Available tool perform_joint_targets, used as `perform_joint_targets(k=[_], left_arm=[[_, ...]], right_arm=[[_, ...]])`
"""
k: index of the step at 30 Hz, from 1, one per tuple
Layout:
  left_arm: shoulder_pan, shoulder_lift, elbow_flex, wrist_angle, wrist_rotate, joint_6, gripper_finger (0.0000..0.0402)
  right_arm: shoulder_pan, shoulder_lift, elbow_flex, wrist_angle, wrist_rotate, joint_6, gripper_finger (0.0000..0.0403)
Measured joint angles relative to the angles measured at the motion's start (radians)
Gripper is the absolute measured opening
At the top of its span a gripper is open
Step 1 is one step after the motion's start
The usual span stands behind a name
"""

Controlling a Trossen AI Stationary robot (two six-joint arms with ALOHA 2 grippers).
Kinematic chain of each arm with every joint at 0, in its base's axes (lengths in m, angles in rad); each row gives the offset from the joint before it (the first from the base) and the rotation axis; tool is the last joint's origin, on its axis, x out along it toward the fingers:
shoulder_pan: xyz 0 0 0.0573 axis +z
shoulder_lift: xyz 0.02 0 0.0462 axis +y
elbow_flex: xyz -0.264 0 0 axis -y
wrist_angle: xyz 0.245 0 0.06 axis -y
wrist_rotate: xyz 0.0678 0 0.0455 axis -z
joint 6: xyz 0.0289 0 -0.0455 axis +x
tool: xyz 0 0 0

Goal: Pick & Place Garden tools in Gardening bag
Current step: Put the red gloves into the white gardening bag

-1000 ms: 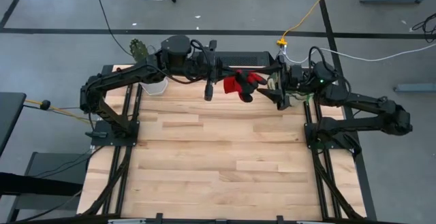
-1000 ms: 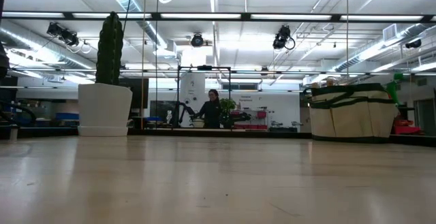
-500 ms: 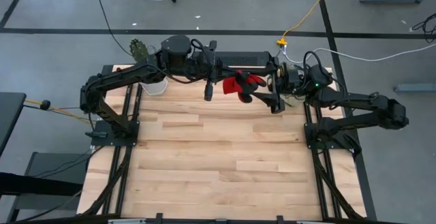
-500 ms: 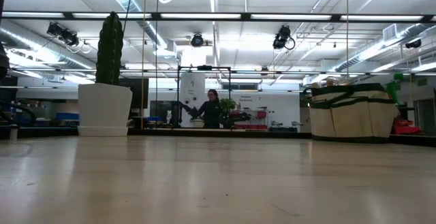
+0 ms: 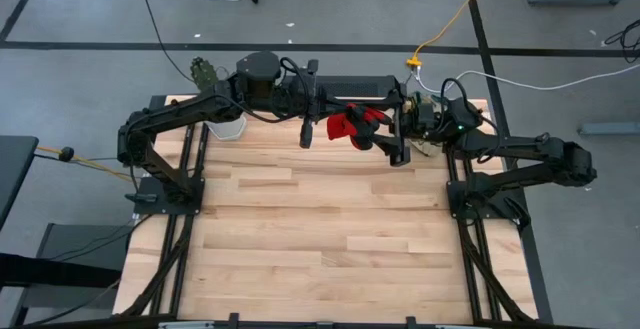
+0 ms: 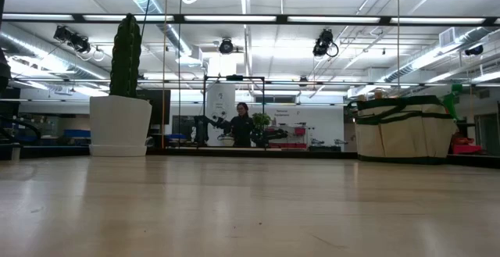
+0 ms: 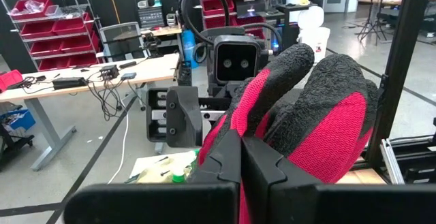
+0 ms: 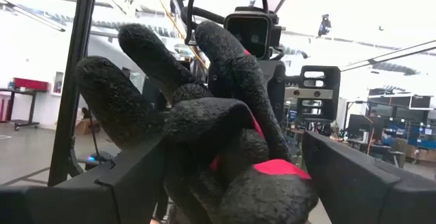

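The red and dark grey gloves (image 5: 356, 125) hang high above the table's far edge, with my left gripper (image 5: 333, 125) shut on them. Their dark finger ends (image 8: 204, 88) point toward my right gripper (image 5: 393, 139). That gripper is open, with one finger on either side of the gloves' finger ends (image 8: 231, 149); whether they touch I cannot tell. The beige gardening bag (image 6: 404, 128) with green trim stands on the table's far right, mostly hidden under the right arm in the high view. A green sprayer (image 6: 451, 101) sticks up at its side. My left gripper pinches the gloves between its two shut fingers (image 7: 225, 166) at their red end (image 7: 225, 125), opposite the dark finger ends. The fingers come level from the table's left. The gloves stick out beyond the fingertips, lifted clear of the table.
A white pot (image 6: 121, 124) with a tall green cactus (image 5: 205, 69) stands at the table's far left corner. A red thing (image 6: 466, 143) lies right of the bag. A person (image 6: 242, 126) stands far back in the room. The wooden tabletop (image 5: 320, 229) spreads toward the near edge.
My right gripper has moved toward the table's left, up to the gloves, tipping its wrist, and has stayed open. The gloves have kept their place.
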Motion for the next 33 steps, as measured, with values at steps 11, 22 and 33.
perform_joint_targets(k=[11,22,33], left_arm=[[0.000,0.000,0.000,0.000,0.000,0.000,0.0002],[0.000,0.000,0.000,0.000,0.000,0.000,0.0002],[0.000,0.000,0.000,0.000,0.000,0.000,0.0002]], right_arm=[[0.000,0.057,0.000,0.105,-0.008,0.029,0.0337],[0.000,0.063,0.000,0.123,-0.043,0.029,0.0293],[0.000,0.063,0.000,0.121,-0.043,0.028,0.0213]])
